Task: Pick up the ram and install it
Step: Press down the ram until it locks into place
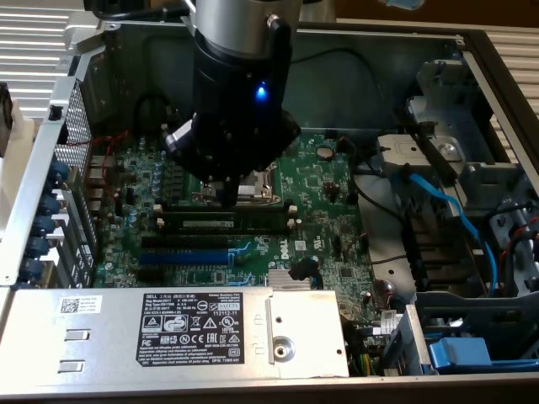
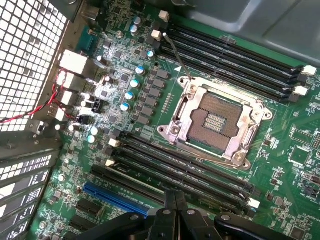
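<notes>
The ram (image 1: 223, 224) is a thin dark-green stick with a whitish label. It stands on edge in a long black slot between white end clips, just in front of the CPU socket (image 1: 253, 187). My gripper (image 1: 229, 199) hangs directly over the ram's middle, fingers shut together and holding nothing. In the wrist view the shut gripper (image 2: 175, 196) points down at the row of slots beside the open CPU socket (image 2: 215, 122). The ram's edge (image 2: 137, 179) runs toward the fingertips. Whether the tips touch the ram I cannot tell.
A blue expansion slot (image 1: 184, 255) lies in front of the ram slots, with more black slots (image 2: 235, 62) beyond the socket. The power supply (image 1: 177, 332) fills the case's front. A drive cage and blue cable (image 1: 446, 210) sit at the exterior view's right, a perforated rear wall (image 2: 30, 60) on its left.
</notes>
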You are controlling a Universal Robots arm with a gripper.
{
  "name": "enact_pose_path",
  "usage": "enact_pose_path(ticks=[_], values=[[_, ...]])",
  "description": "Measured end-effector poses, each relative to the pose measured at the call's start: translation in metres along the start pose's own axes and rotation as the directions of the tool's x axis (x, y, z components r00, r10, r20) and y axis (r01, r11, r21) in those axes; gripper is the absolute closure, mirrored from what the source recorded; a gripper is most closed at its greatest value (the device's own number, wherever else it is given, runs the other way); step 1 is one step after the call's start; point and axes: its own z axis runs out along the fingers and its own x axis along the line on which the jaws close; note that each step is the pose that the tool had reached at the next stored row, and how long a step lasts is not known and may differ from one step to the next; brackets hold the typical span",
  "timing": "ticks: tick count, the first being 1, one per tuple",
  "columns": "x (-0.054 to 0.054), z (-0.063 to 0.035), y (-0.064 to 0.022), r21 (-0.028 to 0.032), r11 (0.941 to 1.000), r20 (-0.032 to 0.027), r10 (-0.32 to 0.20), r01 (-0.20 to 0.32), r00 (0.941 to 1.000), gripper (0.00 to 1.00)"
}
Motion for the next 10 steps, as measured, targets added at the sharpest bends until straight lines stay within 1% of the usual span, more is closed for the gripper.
enact_pose_path(ticks=[6,7,10], values=[[0.0,0.0,0.0,0.0055,0.9982,-0.0056,0.059,-0.059,0.9982,0.9],[0.0,0.0,0.0,0.0074,0.9968,-0.0074,0.079,-0.079,0.9968,0.9],[0.0,0.0,0.0,0.0102,0.9941,-0.0102,0.108,-0.108,0.9941,0.9]])
